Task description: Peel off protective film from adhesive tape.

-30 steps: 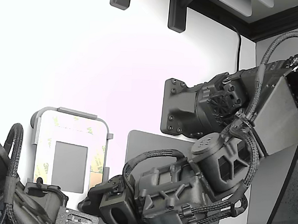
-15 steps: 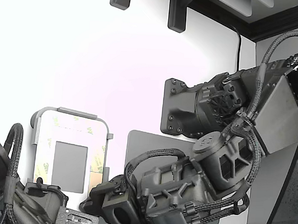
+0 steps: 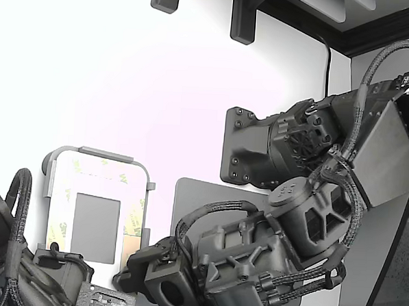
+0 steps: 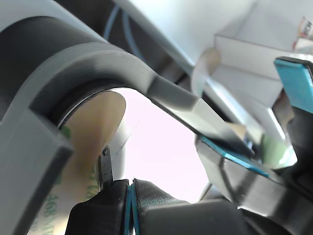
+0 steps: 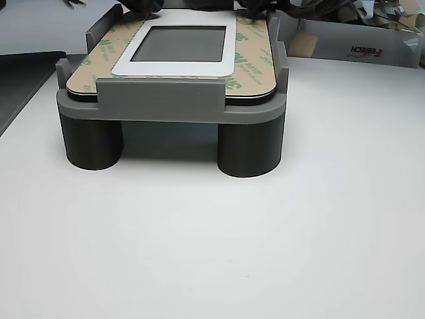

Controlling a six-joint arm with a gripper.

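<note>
The work surface is a plain white table point(image 5: 212, 252). A grey fixture point(image 5: 171, 100) stands directly on it, supported by dark cylindrical legs point(image 5: 250, 148); raised tabs on its edges retain the plate seated on top. Behind the fixture, toward the other view's right, a low white tray point(image 5: 362, 45) with red lettering rests on the table and holds scraps. In the exterior view, a flat grey mat point(image 3: 201, 194) lies on the table just beside the fixture.
</note>
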